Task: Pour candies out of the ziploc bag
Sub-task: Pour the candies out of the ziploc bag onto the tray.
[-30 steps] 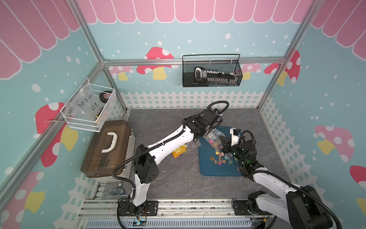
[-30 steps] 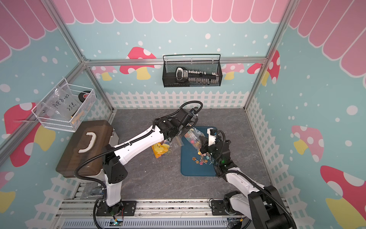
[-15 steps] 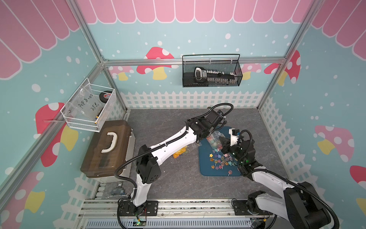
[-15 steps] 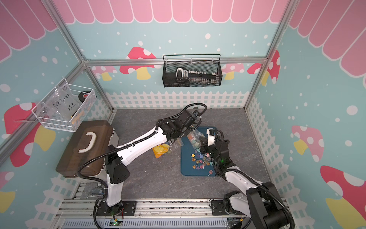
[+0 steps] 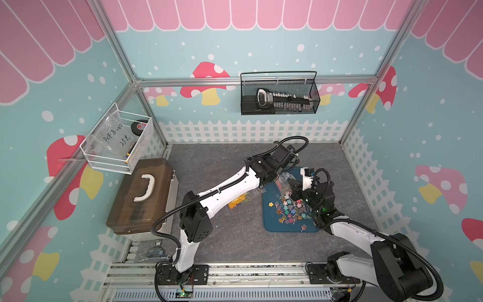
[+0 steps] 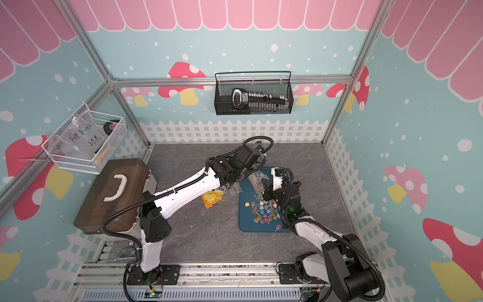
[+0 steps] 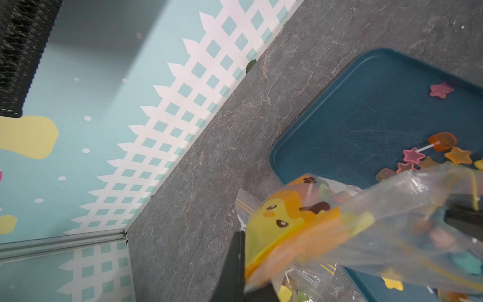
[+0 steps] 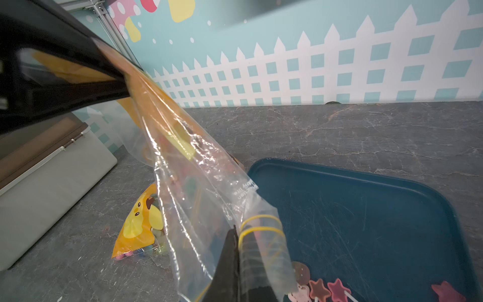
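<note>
Top views both show a clear zip bag held in the air over the 12 o'clock end of a blue tray. The tray lies at 3 o'clock from the middle of the grey table. The left gripper is clamped on the bag's upper end and the right gripper is pinched tight on its lower end, so the plastic slants down between them. A few coloured shapes seem to sit inside, though the film blurs them.

On the left wall, at 9 o'clock, a white wire basket holds a clear written-on bag and a black round roll. Below it stands a closed brown case with a white handle. Near the table's middle lies a yellow bag with a chick face, with sweets inside. On the tray the candies lie heaped from its middle toward 5 o'clock: stars, flowers and rounds in pink, orange, blue, green and yellow, on white sticks. At 12 o'clock a black mesh basket on the back wall holds a long black tool.
</note>
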Tool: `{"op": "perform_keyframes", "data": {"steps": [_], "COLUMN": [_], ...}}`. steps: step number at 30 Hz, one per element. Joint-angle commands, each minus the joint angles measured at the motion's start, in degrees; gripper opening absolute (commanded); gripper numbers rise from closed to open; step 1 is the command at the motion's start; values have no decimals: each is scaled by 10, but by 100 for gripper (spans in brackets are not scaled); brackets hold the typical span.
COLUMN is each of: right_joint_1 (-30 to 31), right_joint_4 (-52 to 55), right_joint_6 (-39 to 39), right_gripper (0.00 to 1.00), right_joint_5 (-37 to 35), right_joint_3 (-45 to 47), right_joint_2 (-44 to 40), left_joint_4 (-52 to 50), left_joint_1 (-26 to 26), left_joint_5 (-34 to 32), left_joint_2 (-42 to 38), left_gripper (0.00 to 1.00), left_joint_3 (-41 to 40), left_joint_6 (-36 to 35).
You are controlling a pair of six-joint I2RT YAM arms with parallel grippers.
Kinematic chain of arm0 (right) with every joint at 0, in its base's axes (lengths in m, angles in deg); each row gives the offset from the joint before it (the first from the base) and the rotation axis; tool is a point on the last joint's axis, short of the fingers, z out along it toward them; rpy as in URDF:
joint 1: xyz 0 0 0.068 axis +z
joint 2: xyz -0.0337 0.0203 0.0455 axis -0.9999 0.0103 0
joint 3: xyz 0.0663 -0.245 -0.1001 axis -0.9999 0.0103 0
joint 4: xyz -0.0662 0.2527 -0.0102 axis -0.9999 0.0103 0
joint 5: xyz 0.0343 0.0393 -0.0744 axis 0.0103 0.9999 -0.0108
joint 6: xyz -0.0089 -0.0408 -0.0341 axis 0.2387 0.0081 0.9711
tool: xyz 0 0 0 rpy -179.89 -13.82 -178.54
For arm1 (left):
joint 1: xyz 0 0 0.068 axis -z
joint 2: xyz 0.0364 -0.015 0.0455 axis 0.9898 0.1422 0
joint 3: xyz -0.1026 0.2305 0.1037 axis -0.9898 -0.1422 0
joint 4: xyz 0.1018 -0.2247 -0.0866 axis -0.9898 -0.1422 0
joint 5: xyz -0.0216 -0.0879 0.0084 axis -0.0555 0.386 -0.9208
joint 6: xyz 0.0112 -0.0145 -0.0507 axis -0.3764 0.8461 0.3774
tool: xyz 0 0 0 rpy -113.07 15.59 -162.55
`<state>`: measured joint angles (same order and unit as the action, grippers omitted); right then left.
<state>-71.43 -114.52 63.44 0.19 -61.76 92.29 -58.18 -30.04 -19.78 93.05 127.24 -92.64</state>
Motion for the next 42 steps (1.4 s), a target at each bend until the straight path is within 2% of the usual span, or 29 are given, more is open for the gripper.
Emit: {"op": "perform_keyframes", "data": {"steps": [1, 14, 22, 42], "right_joint_1": [-2, -3, -4, -5], "right_joint_4": [-9, 31, 49, 66], "right_joint_6": [4, 15, 19, 30], "right_gripper": [0, 0, 0, 0], "right_joint_5": [3, -57, -72, -33], "right_joint_3": [-14, -17, -20, -37], "right_joint_2": [-1, -78, -82, -112], "left_joint_4": [17, 18, 19, 22], "left_joint_1": [3, -8, -14, -36], "left_joint_5": [-19, -5, 5, 69], "left_joint_2": [-2, -30, -54, -83], "left_gripper": [0, 0, 0, 0], "left_joint_3": [17, -40, -73, -115], "left_joint_6": [-18, 4, 15, 29]}}
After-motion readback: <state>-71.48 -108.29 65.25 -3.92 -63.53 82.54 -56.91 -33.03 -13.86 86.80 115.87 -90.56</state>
